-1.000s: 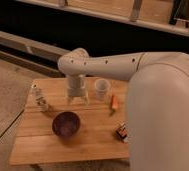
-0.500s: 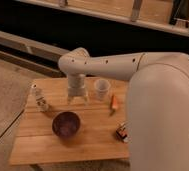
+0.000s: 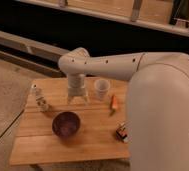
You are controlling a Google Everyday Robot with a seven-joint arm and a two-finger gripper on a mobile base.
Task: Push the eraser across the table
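Note:
The eraser (image 3: 122,131) is a small dark block with an orange-red stripe and a white part. It lies at the right edge of the light-wood table (image 3: 93,140), partly hidden by my white arm. My gripper (image 3: 76,98) hangs over the back middle of the table, fingers pointing down, well to the left of the eraser and behind the purple bowl.
A purple bowl (image 3: 66,123) sits at front middle. A white cup (image 3: 101,89) stands right of the gripper. A slim orange stick (image 3: 114,102) lies to the right of the cup. A small white bottle (image 3: 39,98) stands at the left. My arm covers the table's right side.

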